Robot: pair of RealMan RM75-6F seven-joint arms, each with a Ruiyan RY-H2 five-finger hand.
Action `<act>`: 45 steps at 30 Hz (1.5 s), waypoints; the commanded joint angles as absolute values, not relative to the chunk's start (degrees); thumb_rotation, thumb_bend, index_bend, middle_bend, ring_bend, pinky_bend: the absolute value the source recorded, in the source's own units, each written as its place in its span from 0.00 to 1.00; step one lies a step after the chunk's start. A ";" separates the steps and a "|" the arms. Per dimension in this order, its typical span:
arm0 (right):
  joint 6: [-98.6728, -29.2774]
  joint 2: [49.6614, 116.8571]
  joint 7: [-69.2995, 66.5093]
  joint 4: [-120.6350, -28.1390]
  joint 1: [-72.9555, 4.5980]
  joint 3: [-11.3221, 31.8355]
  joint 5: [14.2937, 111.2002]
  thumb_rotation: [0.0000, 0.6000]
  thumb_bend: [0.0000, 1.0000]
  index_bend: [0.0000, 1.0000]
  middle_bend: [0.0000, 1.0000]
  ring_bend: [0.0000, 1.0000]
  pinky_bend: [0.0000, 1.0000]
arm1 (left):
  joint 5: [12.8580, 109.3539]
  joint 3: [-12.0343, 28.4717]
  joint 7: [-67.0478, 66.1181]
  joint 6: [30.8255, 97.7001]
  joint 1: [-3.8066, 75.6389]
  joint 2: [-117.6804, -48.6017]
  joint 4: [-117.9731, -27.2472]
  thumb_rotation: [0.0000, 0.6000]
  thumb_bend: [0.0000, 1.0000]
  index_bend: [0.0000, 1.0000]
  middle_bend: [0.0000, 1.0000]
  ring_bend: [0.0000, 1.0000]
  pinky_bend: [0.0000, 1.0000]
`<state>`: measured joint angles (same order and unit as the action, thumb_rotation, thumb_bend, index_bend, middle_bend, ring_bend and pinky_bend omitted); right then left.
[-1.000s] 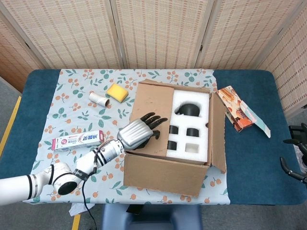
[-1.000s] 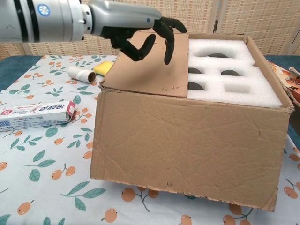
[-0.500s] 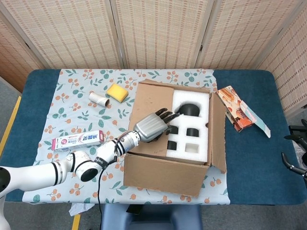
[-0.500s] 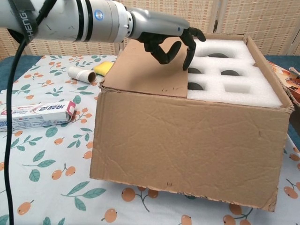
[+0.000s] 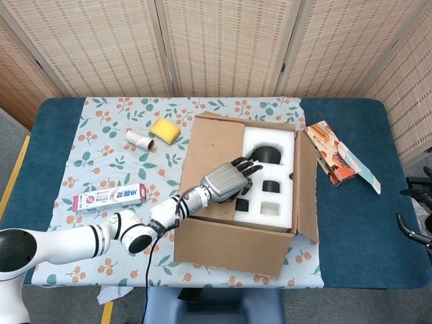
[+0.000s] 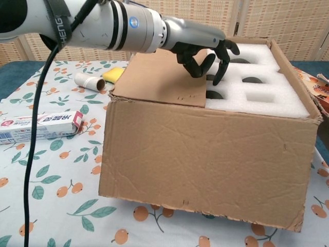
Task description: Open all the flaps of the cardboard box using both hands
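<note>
The cardboard box (image 5: 233,250) stands mid-table with white foam (image 5: 283,145) showing inside. Its left flap (image 5: 209,152) lies folded flat over the left half of the opening. The right flap (image 5: 307,189) is folded outward along the right side. My left hand (image 5: 231,179) hovers at the left flap's free edge, fingers spread and curled down over the foam, holding nothing. From the chest view the left hand (image 6: 205,51) has its fingertips (image 6: 217,80) dipping just past the flap (image 6: 159,77). Only spread dark fingers of my right hand (image 5: 413,216) show at the far right edge, well away from the box.
On the floral cloth (image 5: 101,162) left of the box lie a toothpaste carton (image 5: 111,198), a cardboard roll (image 5: 140,139) and a yellow sponge (image 5: 164,129). An orange snack pack (image 5: 332,152) lies on the blue table (image 5: 364,223) to the right.
My left hand has slid rightward across the flat flap, from its middle to its free edge over the foam. The right hand drew slightly further out of frame.
</note>
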<state>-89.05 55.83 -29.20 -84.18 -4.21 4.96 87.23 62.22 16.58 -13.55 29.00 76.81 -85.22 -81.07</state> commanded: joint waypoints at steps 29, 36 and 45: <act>-89.51 55.18 -31.73 -84.30 -4.00 4.01 90.16 0.58 0.47 0.31 0.00 0.00 0.00 | 59.06 11.35 -27.25 39.86 76.67 -84.25 -83.50 1.00 1.00 0.45 0.00 0.00 0.00; -89.73 55.15 -32.26 -84.12 -3.94 3.93 90.43 0.58 0.47 0.31 0.00 0.00 0.00 | 57.07 10.74 -27.99 39.65 76.88 -84.90 -82.95 1.00 1.00 0.45 0.00 0.00 0.00; -89.47 55.13 -32.51 -83.95 -4.05 3.78 90.55 0.58 0.47 0.31 0.00 0.00 0.00 | 56.87 9.92 -29.97 40.57 77.30 -85.56 -82.67 1.00 1.00 0.45 0.00 0.00 0.00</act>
